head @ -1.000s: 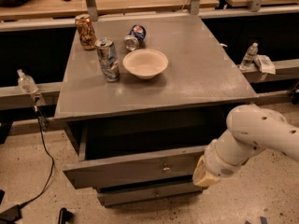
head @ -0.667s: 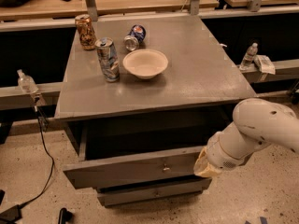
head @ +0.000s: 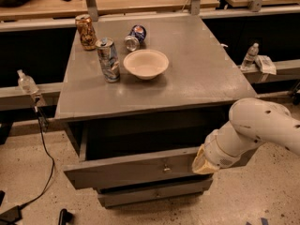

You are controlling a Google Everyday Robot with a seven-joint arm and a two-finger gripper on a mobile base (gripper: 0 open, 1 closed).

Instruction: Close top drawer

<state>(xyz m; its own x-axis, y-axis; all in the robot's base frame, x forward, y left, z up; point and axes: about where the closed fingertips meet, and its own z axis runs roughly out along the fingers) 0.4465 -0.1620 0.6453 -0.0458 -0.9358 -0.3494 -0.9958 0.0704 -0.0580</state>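
The top drawer (head: 126,168) of the grey cabinet stands pulled out. Its plain grey front panel faces me, with a small metal knob (head: 165,167) near its middle. The dark inside of the drawer shows behind the panel. My gripper (head: 202,162) is at the right end of the drawer front, below the cabinet's top. It is seen from behind the white arm (head: 255,130), which covers only part of it. A second drawer front (head: 154,195) sits lower, pushed further in.
On the cabinet top (head: 206,78) stand a white bowl (head: 146,63), an upright can (head: 108,59), a brown can (head: 86,32) and a tipped can (head: 133,36). A bottle (head: 250,56) stands at right, another (head: 26,83) at left. A cable (head: 44,146) hangs left.
The arm has shifted a little up and right along the drawer's right end. The drawer front stands about where it was.
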